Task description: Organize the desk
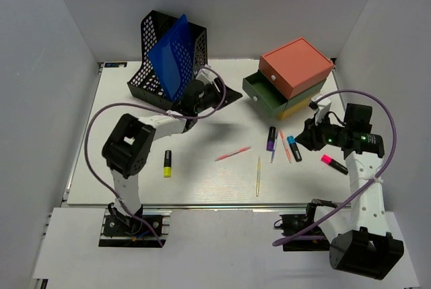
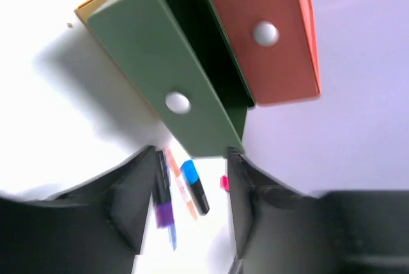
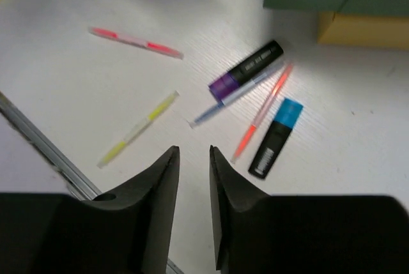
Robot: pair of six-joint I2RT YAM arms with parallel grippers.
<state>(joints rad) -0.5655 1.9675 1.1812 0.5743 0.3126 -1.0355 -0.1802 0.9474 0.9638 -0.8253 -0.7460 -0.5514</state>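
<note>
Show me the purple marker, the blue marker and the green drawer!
purple marker (image 3: pixel 246 68): right wrist view, on its black barrel.
blue marker (image 3: pixel 275 140): right wrist view, on its black barrel.
green drawer (image 2: pixel 160 63): left wrist view, on its front panel.

This was a robotics lab cell: grey walls (image 1: pixel 40 100) boxed a white tabletop (image 1: pixel 209 181) with two bolted arms (image 1: pixel 128 147), markers (image 1: pixel 167 164), drawers (image 1: pixel 296 67) and a file rack (image 1: pixel 151 31).
</note>
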